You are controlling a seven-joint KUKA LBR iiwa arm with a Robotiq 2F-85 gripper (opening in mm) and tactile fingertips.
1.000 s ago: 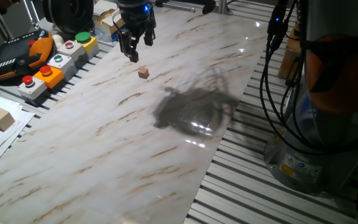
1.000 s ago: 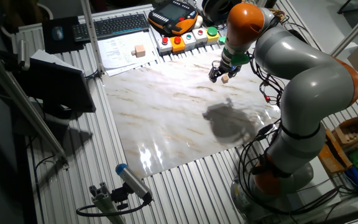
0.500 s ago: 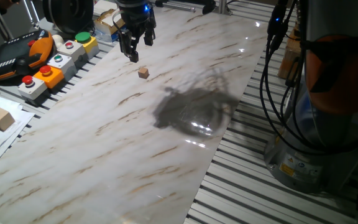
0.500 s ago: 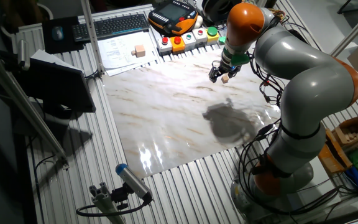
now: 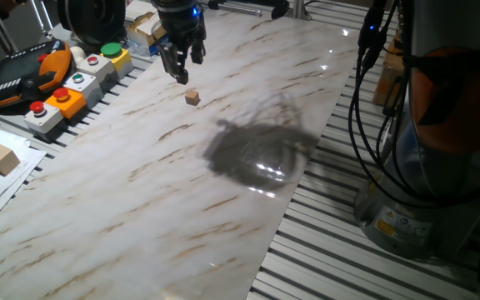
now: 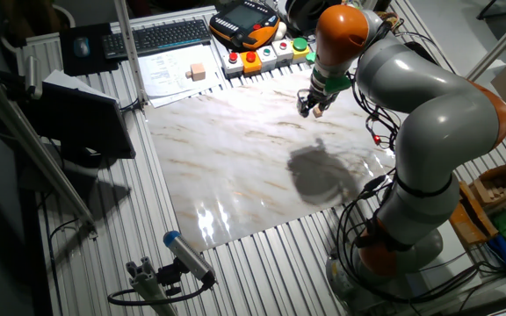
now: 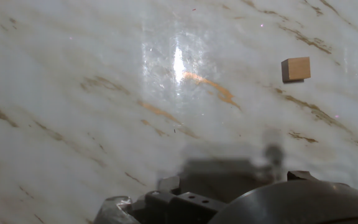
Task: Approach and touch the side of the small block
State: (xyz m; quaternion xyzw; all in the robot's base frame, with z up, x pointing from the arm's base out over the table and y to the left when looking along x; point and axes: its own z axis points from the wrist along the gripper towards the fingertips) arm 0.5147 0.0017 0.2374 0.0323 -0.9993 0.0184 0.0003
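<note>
The small block point(image 5: 192, 97) is a tiny tan-brown cube lying alone on the marble tabletop point(image 5: 140, 192). My gripper point(image 5: 182, 70) hangs well above the table, a short way behind and to the left of it, without touching it, and its fingers look spread and empty. In the other fixed view the gripper point(image 6: 308, 107) hovers right beside the block point(image 6: 319, 111). In the hand view the block point(image 7: 296, 69) lies at the upper right, off the hand's centre line, and only the hand's body shows along the bottom edge.
A larger pale wooden block point(image 5: 1, 158) lies on papers at the left; it also shows in the other fixed view point(image 6: 198, 72). Button boxes point(image 5: 65, 92) and an orange teach pendant point(image 5: 23, 71) line the table's far edge. The robot base and cables point(image 5: 440, 125) stand at the right.
The gripper has stayed in about the same place, but its fingers have begun to close. The block has not moved.
</note>
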